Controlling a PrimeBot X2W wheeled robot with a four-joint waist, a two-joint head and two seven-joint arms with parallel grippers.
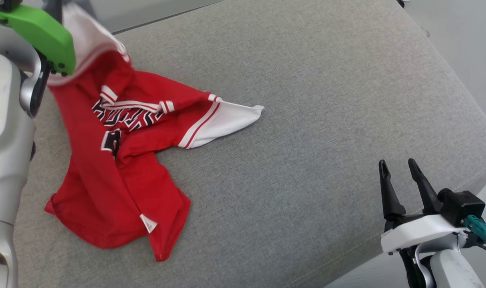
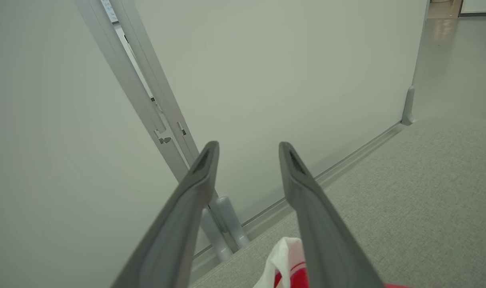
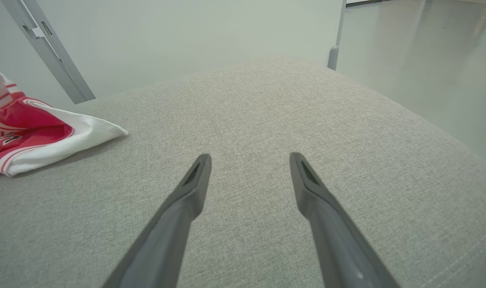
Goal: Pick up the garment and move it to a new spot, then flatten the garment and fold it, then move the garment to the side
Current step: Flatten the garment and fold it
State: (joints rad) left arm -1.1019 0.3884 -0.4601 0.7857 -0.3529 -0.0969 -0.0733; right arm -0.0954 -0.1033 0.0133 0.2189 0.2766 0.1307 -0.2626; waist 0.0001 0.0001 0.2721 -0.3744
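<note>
Bright even light; soft shadows; motion blur upper left, head view.

The cushion right of the garment lies open; a wall backs it.

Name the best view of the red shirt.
Head view: nearly the whole shirt lies crumpled on the grey cushion. The right wrist view catches one sleeve at its left edge; the left wrist view, a scrap by its fingers.
</note>
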